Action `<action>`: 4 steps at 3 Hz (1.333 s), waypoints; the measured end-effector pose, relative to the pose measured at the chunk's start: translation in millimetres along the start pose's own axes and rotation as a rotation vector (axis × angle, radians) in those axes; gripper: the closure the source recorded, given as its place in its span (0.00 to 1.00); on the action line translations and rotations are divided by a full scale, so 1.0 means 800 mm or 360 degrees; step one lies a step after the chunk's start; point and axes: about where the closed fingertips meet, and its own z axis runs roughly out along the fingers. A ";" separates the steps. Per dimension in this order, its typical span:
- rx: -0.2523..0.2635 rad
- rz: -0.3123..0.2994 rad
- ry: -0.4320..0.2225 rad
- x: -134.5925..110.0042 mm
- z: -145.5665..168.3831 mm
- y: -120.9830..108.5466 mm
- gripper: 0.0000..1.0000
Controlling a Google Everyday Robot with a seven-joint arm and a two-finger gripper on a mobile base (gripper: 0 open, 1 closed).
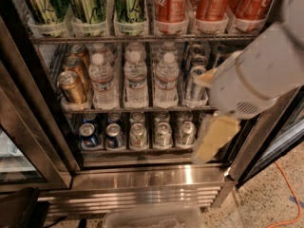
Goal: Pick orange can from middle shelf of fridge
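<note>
The fridge stands open in front of me. Its middle shelf holds copper-orange cans in the far-left lane. The front orange can stands upright at the shelf's front edge, with two more orange cans behind it. My gripper, tan with a white arm housing above it, hangs in front of the right end of the middle shelf. It is well to the right of the orange can and holds nothing that I can see. It hides the shelf's right lanes.
Water bottles fill the middle lanes and slim silver cans stand to their right. Green cans and red cola cans are on the top rack, small cans on the bottom rack. A clear bin sits on the floor.
</note>
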 end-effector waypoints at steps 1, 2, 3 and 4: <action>-0.0026 -0.0128 -0.0222 -0.071 0.059 0.025 0.00; -0.0063 -0.0233 -0.0417 -0.135 0.100 0.045 0.00; -0.0103 -0.0361 -0.0530 -0.183 0.127 0.067 0.00; -0.0103 -0.0361 -0.0530 -0.183 0.127 0.067 0.00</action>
